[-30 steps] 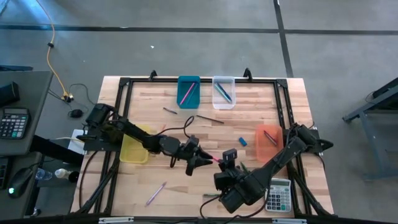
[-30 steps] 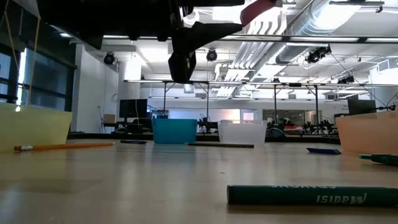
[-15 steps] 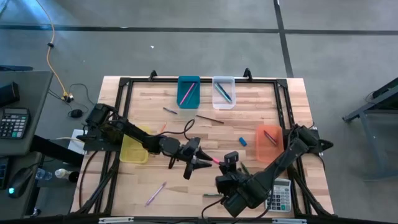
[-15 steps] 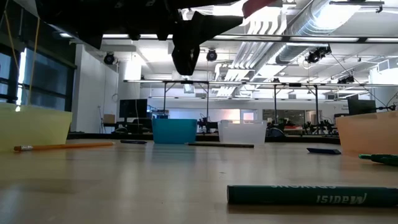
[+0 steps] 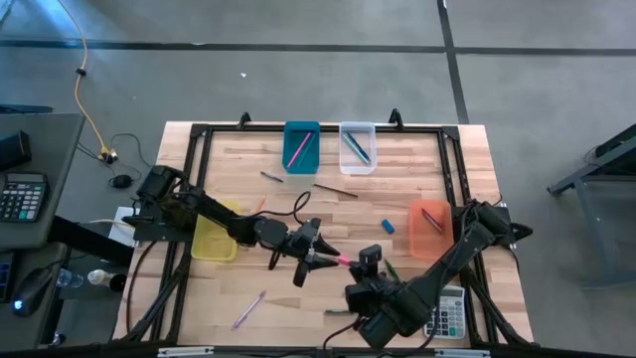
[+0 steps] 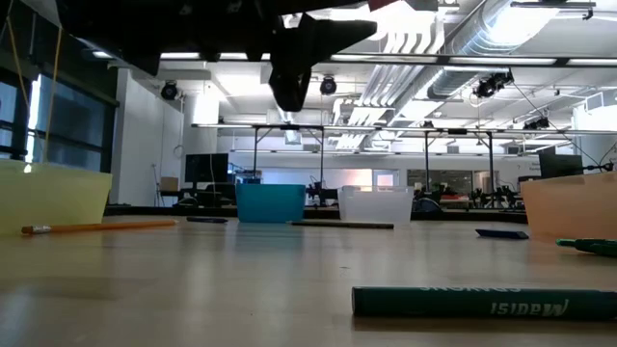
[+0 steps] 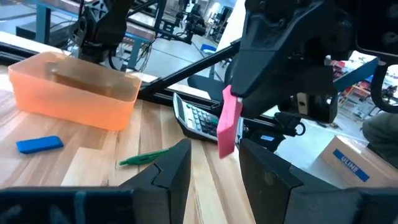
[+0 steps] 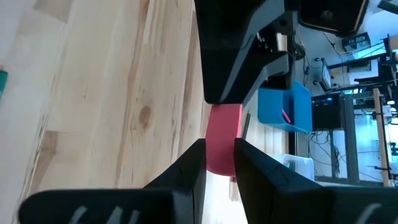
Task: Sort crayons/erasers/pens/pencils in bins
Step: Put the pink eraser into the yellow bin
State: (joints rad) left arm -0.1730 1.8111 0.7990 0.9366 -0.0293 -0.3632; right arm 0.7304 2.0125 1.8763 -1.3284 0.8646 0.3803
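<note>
A pink eraser (image 5: 344, 261) hangs above the table's middle, and my right gripper (image 5: 364, 261) is shut on it. My left gripper (image 5: 322, 257) points level at it from the left. It is open, with one finger (image 7: 177, 162) on each side of the eraser's free end (image 7: 227, 146); I see no touch. A blue eraser (image 5: 387, 226) lies flat on the table. The yellow bin (image 5: 214, 239) stands at the left, the orange bin (image 5: 429, 224) at the right. The teal bin (image 5: 301, 146) and the clear bin (image 5: 357, 146) stand at the far edge with sticks inside. My right gripper pinches the pink eraser between its two fingers, at the end nearer to it (image 8: 222, 149). The fingers slant down at it from the table's near right. The eraser is lifted clear of the table and sticks out past the fingertips toward my left gripper.
A grey calculator (image 5: 445, 310) lies at the near right corner. A green marker (image 6: 482, 303) lies near the front edge and a yellow pencil (image 6: 96, 227) beside the yellow bin. A pink stick (image 5: 248, 308) and dark pens (image 5: 336, 190) lie loose on the wood.
My left gripper has rolled about its own pointing line while staying in place at the eraser's free end. The eraser stays in my right gripper, clear of the table.
</note>
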